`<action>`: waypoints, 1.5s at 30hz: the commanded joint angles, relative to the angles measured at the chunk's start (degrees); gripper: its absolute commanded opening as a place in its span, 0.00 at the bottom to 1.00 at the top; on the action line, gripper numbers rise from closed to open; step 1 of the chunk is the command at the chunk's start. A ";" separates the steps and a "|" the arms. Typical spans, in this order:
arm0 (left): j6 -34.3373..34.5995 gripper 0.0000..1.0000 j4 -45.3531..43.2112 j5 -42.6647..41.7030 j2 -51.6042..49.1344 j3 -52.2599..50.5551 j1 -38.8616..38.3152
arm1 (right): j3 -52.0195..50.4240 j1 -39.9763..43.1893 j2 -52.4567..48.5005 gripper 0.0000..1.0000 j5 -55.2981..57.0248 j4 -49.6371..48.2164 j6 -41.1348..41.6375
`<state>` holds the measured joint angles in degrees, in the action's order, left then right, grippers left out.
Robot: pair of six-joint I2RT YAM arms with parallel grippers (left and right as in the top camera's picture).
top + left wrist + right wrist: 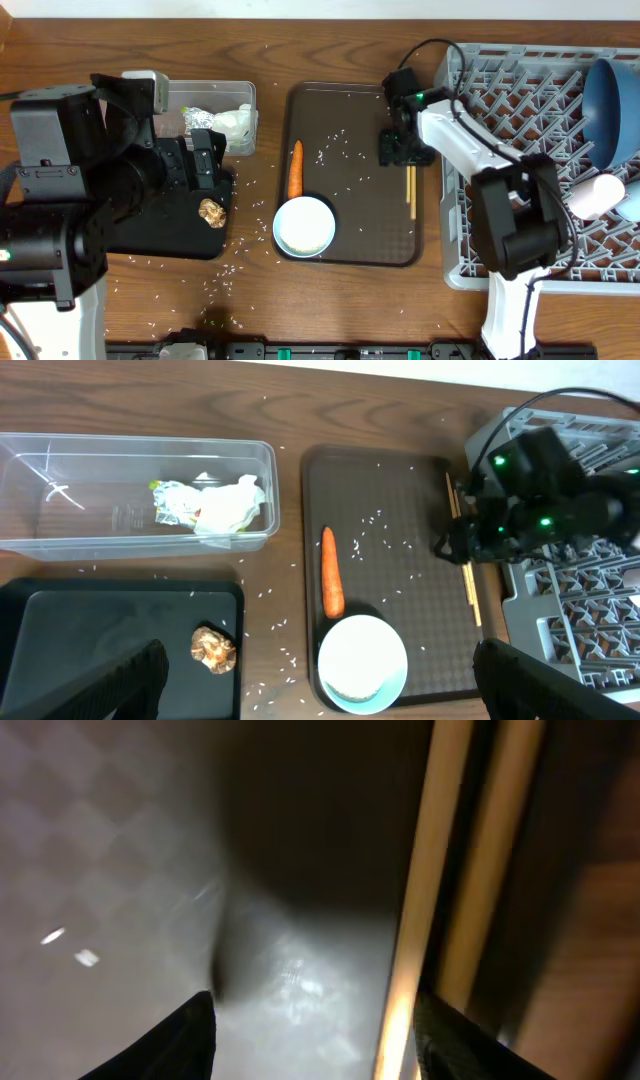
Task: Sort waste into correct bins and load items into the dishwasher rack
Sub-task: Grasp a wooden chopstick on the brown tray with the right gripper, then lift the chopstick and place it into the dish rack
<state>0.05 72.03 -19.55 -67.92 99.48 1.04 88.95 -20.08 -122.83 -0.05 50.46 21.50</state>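
My right gripper (405, 150) is open and low over the brown serving tray (370, 225), at the wooden chopsticks (410, 190). In the right wrist view one chopstick (415, 910) lies just inside the right finger of the gripper (320, 1020), and the other chopstick (490, 870) is beside it. My left gripper (318, 652) is open and empty, high up to the left of the white bowl (362, 663). The carrot (295, 168) lies on the serving tray. A brown food lump (211, 212) sits on the black tray (160, 240). The clear tub (215, 95) holds wrapper, tissue (232, 502) and foil. The blue dish (612, 105) and two cups (595, 195) are in the grey rack (500, 120).
Loose rice (335, 140) is scattered on the serving tray and on the wooden table (250, 275) between the trays. The rack's left wall stands close to the chopsticks. The left arm's body covers much of the black tray in the overhead view.
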 commanded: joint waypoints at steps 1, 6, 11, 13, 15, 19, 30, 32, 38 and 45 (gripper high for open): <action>-0.02 0.98 0.20 -0.52 -0.13 0.35 0.13 | 0.17 -0.22 -0.96 0.56 0.22 -0.72 0.79; -0.02 0.98 0.20 -0.52 -0.13 0.35 0.13 | 0.17 -0.55 -1.07 0.48 0.24 -1.42 0.79; -0.02 0.98 0.20 -0.52 -0.13 0.35 0.13 | 0.17 -0.68 -1.07 0.25 0.35 -2.40 1.77; -0.02 0.98 0.20 -0.52 -0.13 0.35 0.13 | 0.17 -0.59 -1.07 0.23 1.09 -2.43 2.71; -0.02 0.98 0.20 -0.52 -0.13 0.35 0.13 | 0.17 -0.59 -1.07 0.27 1.77 -2.23 3.89; -0.02 0.98 0.20 -0.52 -0.15 0.35 0.13 | 0.17 -0.76 -1.07 0.22 1.97 -2.27 6.62; -0.02 0.98 0.20 -0.52 -0.17 0.35 0.13 | 1.14 -0.81 1.14 0.01 3.02 -1.36 4.52; -0.02 0.98 0.20 -0.52 -0.17 0.35 0.13 | 2.10 -0.87 3.89 0.01 2.60 -0.42 1.88; -0.02 0.98 0.20 -0.52 -0.17 0.35 0.13 | 3.19 -0.57 16.41 0.01 -1.07 1.05 -5.92; -0.02 0.98 0.20 -0.52 -0.17 0.35 0.13 | 3.19 7.23 28.35 0.01 2.86 5.44 -13.46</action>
<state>0.05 72.05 -19.55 -68.03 99.48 1.04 92.18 -16.78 -96.03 0.36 54.70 13.47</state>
